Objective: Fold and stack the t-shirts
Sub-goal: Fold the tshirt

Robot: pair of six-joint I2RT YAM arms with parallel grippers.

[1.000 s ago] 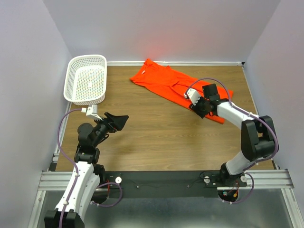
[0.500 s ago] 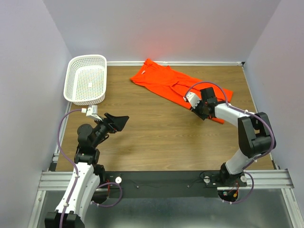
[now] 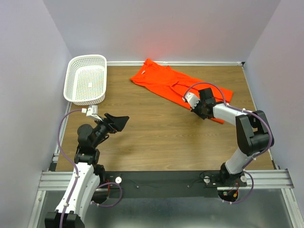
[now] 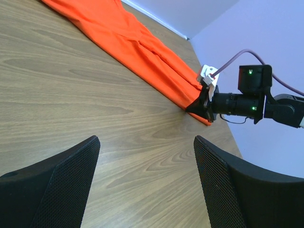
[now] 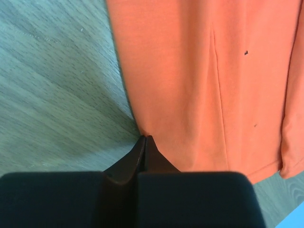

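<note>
Over at the near long edge of the orange-red t-shirt (image 5: 199, 71), right gripper (image 5: 145, 138) is pinched closed, maybe on fabric; left gripper (image 4: 145, 152) gapes wide, well away.

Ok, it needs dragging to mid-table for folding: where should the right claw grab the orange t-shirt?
The near edge of the t-shirt, coming low from the table side: it lies flat, so only that thin border can be pinched. The right claw is shut there.
</note>
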